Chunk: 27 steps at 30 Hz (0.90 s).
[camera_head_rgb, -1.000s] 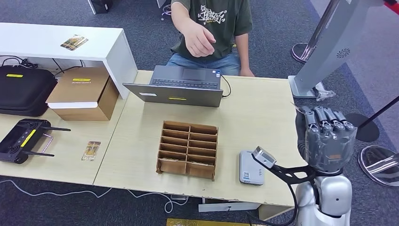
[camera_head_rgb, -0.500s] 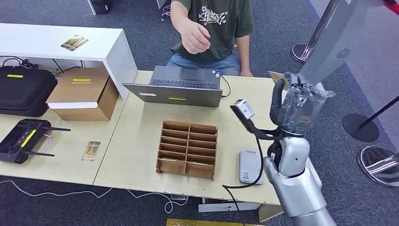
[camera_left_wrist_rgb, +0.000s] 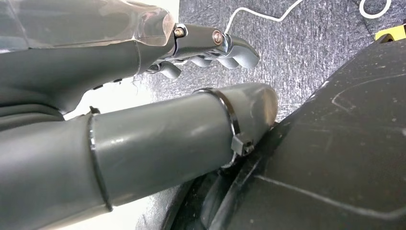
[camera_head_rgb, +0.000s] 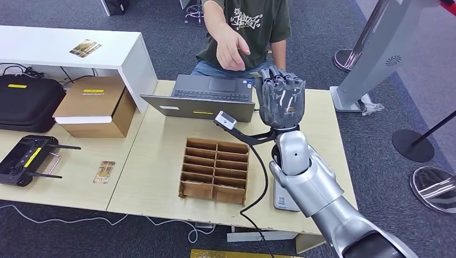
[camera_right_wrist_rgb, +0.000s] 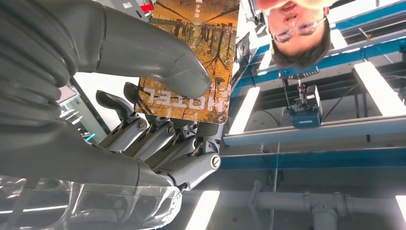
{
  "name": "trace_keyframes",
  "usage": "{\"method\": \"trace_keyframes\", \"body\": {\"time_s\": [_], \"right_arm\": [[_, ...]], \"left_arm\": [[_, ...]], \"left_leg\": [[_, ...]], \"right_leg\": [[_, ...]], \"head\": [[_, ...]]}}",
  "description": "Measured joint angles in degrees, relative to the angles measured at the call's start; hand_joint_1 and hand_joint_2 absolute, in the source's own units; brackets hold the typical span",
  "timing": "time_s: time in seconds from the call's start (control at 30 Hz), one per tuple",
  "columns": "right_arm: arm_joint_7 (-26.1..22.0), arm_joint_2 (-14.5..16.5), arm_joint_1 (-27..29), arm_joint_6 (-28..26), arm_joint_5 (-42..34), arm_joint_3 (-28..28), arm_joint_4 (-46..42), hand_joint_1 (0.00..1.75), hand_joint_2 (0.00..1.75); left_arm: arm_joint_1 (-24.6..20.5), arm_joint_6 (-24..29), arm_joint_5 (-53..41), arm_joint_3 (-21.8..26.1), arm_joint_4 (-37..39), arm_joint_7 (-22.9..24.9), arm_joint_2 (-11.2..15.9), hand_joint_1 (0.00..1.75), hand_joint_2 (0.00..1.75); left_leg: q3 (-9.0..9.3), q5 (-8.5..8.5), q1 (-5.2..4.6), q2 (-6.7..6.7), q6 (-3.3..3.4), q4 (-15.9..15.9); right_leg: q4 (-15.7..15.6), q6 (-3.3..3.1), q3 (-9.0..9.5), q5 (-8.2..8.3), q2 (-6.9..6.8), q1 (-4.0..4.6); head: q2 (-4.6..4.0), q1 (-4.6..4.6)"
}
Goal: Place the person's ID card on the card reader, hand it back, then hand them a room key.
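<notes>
My right hand [camera_head_rgb: 279, 97] is raised over the far side of the table, just to the right of the laptop. It pinches a room key card [camera_right_wrist_rgb: 191, 57] between thumb and fingers; the card has an orange forest picture and the word HOTEL. The person [camera_head_rgb: 253, 21] sits behind the table, and their outstretched hand [camera_head_rgb: 231, 48] hovers close to my right hand without touching it. The grey card reader [camera_head_rgb: 280, 199] lies near the table's front edge, partly hidden by my right forearm. My left hand [camera_left_wrist_rgb: 143, 124] hangs by my side and holds nothing.
A wooden slotted organiser [camera_head_rgb: 215, 169] stands mid-table, with an open laptop [camera_head_rgb: 207, 97] behind it. To the left are a cardboard box [camera_head_rgb: 94, 105], a black case [camera_head_rgb: 27, 102], a controller [camera_head_rgb: 27, 158] and a loose card [camera_head_rgb: 104, 172]. Another card [camera_head_rgb: 84, 48] lies on the white shelf.
My right arm has swung from beyond the table's right edge, left and forward over the table, towards the person. The person's hand has moved only a little.
</notes>
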Motion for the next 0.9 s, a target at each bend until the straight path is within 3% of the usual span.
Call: {"method": "trace_keyframes", "body": {"time_s": [0.37, 0.9], "right_arm": [[1.81, 1.12, -4.96, 0.57, 0.02, 2.68, 6.86, 1.75, 1.75], [-0.56, 6.06, -12.43, -0.28, 0.0, 1.5, 19.91, 1.75, 1.75]], "left_arm": [[-0.35, 0.13, -0.06, -3.04, 0.0, 2.67, -0.58, 0.0, 0.0], [-0.66, -0.45, -0.02, -4.03, 0.0, 2.66, -0.69, 0.0, 0.0]], "left_leg": [[0.0, 0.0, 0.0, -0.01, 0.0, 0.0], [0.0, 0.01, 0.0, -0.03, 0.0, 0.0]], "right_leg": [[0.01, 0.0, 0.0, 0.0, 0.0, 0.0], [0.01, 0.0, 0.0, 0.0, -0.03, 0.0]], "head": [[0.0, -0.01], [0.0, -0.01]]}}
